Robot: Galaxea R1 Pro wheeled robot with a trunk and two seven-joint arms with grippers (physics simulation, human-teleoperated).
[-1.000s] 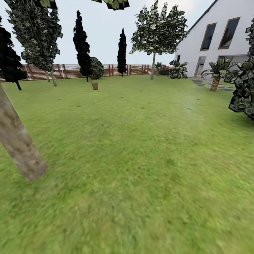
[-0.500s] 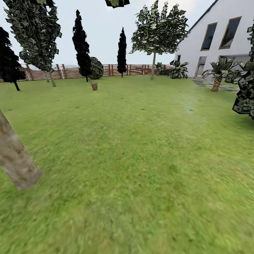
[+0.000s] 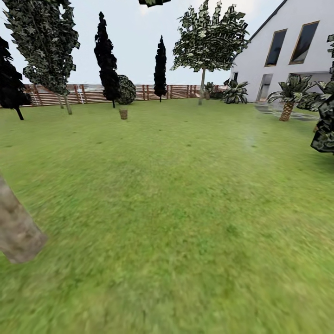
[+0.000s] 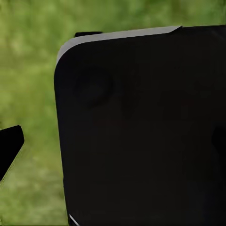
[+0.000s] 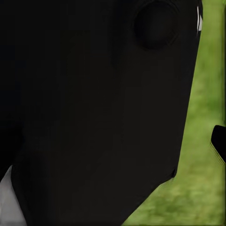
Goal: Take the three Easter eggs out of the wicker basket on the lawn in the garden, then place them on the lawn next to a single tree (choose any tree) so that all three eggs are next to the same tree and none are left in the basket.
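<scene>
Left wrist view: a broad black body panel (image 4: 141, 132) with a pale edge sits close before the camera. Right wrist view: similar black panel (image 5: 94, 113). Claw state unreadable on both.

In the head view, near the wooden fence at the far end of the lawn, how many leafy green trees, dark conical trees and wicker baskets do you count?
Leafy green trees: 2
Dark conical trees: 3 (the one at the left edge is cut off)
Wicker basket: 1
Total: 6
</scene>
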